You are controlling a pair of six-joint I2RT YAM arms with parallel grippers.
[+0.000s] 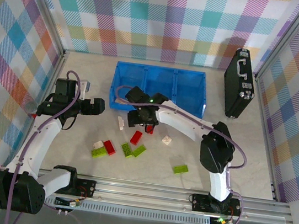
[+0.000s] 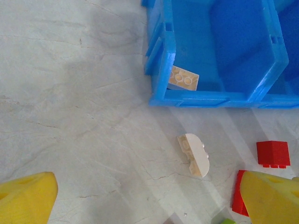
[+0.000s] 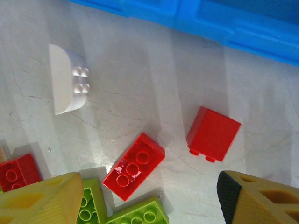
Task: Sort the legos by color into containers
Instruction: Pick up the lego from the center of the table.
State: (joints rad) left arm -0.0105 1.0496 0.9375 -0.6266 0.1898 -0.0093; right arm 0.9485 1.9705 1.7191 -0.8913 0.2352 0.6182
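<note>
The blue tray [image 1: 188, 92] lies at the back, and a cream brick [image 2: 183, 78] rests in the near corner of its left compartment [image 2: 219, 98]. On the table in front are a rounded white brick [image 1: 120, 122] [image 2: 194, 154] [image 3: 67, 79], a long red brick [image 1: 136, 137] [image 3: 134, 165] lying studs down, and a square red brick [image 3: 213, 133] [image 2: 273, 153]. My right gripper [image 1: 142, 123] [image 3: 149, 200] hangs open above the two red bricks. To the left of the white brick, my left gripper [image 1: 97, 106] [image 2: 149, 205] is open and holds nothing.
More loose bricks lie nearer the arms: lime ones [image 1: 127, 150] [image 1: 180, 169] [image 3: 140, 214], a red one [image 1: 109, 147], white ones [image 1: 98, 144] [image 1: 166, 140]. A black case [image 1: 238, 83] stands at the back right. Checked walls enclose the table.
</note>
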